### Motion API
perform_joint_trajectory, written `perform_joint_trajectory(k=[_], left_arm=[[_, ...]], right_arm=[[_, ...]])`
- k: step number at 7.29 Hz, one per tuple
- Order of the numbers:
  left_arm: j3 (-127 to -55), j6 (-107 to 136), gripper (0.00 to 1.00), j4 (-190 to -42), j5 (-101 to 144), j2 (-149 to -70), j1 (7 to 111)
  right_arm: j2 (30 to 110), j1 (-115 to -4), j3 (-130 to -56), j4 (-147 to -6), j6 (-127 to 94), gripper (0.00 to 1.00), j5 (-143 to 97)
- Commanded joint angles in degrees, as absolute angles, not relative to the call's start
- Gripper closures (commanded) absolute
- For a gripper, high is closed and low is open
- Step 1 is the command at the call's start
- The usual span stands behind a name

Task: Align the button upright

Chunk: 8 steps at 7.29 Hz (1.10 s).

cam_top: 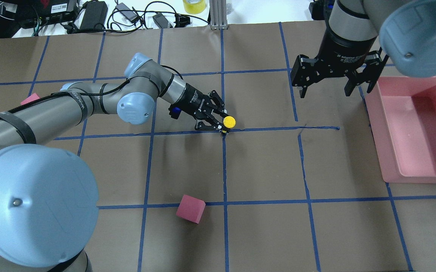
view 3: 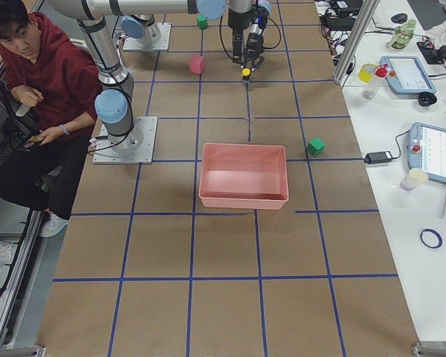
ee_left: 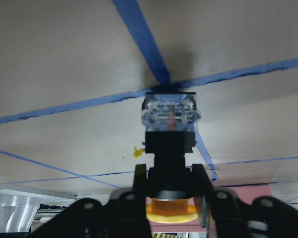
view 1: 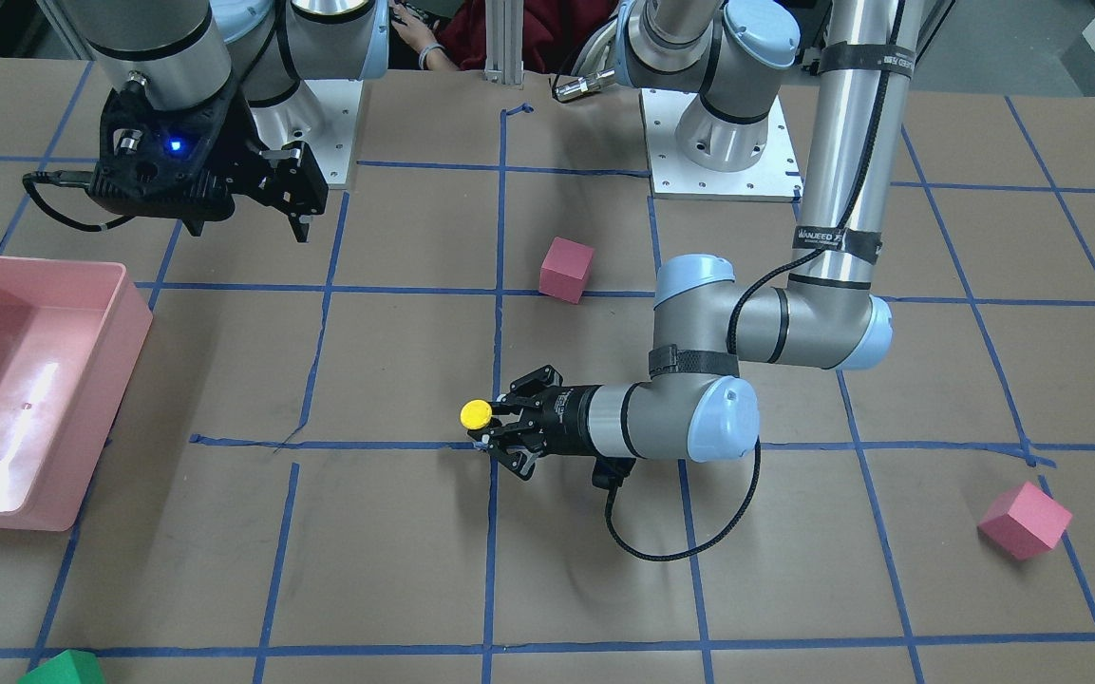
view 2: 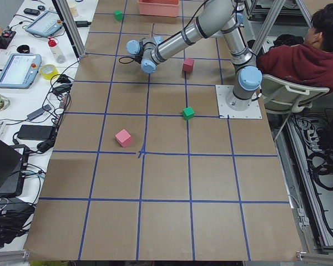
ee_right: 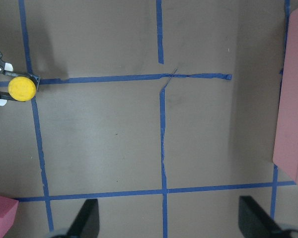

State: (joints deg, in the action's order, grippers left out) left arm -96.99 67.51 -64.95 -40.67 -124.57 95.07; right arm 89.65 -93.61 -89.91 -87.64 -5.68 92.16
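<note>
Closest to the left wrist camera, the left claw point(ee_left: 170, 173) clamps the button point(ee_left: 170, 141) by its black cylindrical body, just under the round, glossy yellow cap. Beyond, the boxy, silvery terminal base touches the brown paper bench point(ee_left: 64, 59) at a blue tape crossing point(ee_left: 161, 79). Before release, confirm the base sits flat; open slowly and retract without nudging, since the narrow base probably tips easily. Farthest, the right claw point(cam_top: 325, 92) hangs spread and empty beside the smooth pink bin point(cam_top: 418, 176).
</note>
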Motion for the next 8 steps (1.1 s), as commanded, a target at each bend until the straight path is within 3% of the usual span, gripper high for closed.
perform_joint_trajectory(k=[1,3,5,8], left_arm=[[-97.12,67.41,0.24,-64.86,-40.87,-124.45,94.49],[-96.68,66.89,0.1,-64.25,-43.39,-122.97,90.73],[-95.89,60.23,0.1,-63.63,-54.52,-118.16,89.47],[-95.27,40.25,0.09,-63.72,-72.26,-108.57,96.47]], right_arm=[[89.74,-93.6,-89.91,-87.01,-5.63,0.0,92.46],[89.74,-93.61,-90.0,-86.92,-5.71,0.0,92.55],[89.74,-93.52,-90.0,-87.27,-5.63,0.0,92.55],[89.65,-93.6,-90.35,-87.1,-5.62,0.0,92.46]])
